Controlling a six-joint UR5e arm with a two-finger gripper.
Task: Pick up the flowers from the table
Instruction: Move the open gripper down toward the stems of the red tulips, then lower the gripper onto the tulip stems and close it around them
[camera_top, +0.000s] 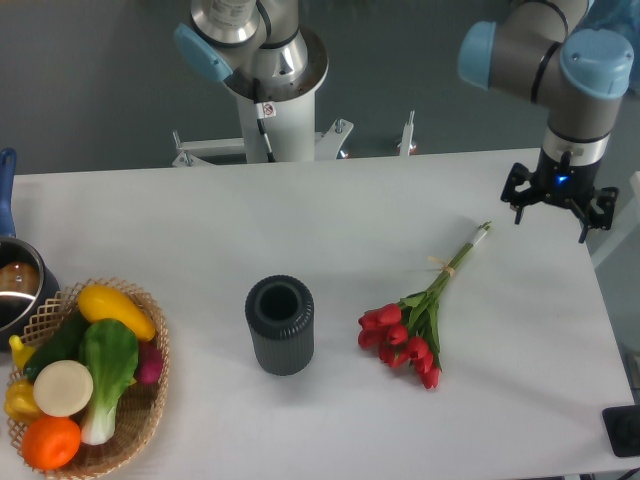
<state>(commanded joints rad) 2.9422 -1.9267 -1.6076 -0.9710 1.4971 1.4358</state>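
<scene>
While flowers (412, 325) lie flat on worktop (300, 210), stems toward the arm for easy reach, pincer (559, 208) hangs spread, empty, well apart.

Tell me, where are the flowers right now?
The flowers lie flat on the white table, right of centre, just right of the dark ribbed vase, stems pointing toward the gripper.

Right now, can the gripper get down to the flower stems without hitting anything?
Probably yes. The gripper hangs open, up and to the right of the flowers, whose stems lie bare on the table; the dark vase stands well clear.
</scene>
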